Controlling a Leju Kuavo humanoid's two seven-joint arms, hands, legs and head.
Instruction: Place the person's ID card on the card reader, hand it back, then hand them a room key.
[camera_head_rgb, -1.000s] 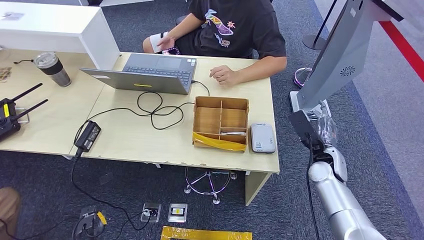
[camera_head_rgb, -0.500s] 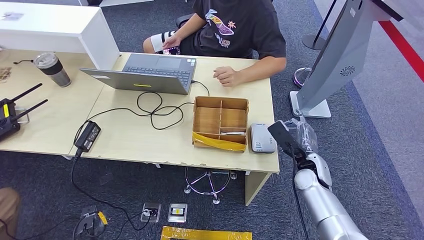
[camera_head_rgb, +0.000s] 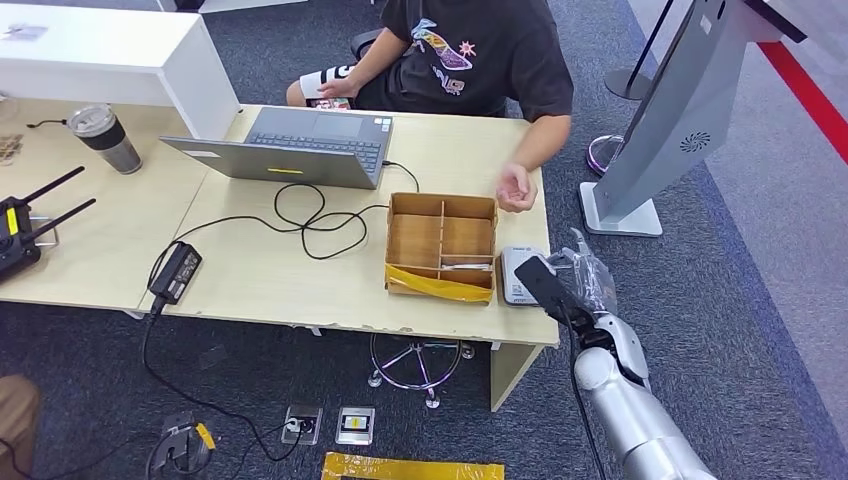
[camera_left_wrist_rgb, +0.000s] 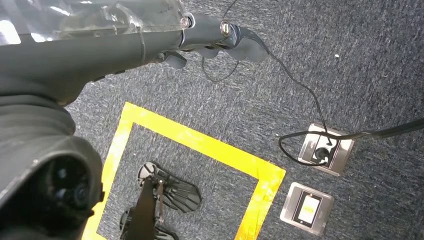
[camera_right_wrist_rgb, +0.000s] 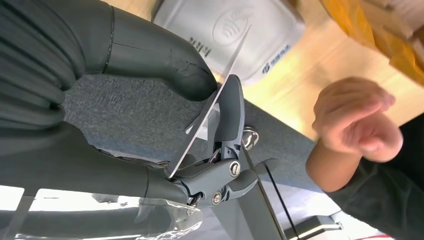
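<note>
While the person's hand (camera_head_rgb: 516, 187) waits past the wooden divider box (camera_head_rgb: 442, 246), right hand (camera_head_rgb: 585, 283) pinching the ID card (camera_right_wrist_rgb: 212, 107) edge-on, long axis toward the card reader (camera_head_rgb: 518, 276), left hand (camera_left_wrist_rgb: 220, 42) open, holding nothing.

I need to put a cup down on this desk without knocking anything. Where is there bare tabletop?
Bare wood lies between the power brick and the wooden box, along the near edge. A smaller patch sits between the laptop and the person's hand. It is crowded at the right corner: card reader, right hand pinching the ID card. The cable loops mid-desk.
</note>
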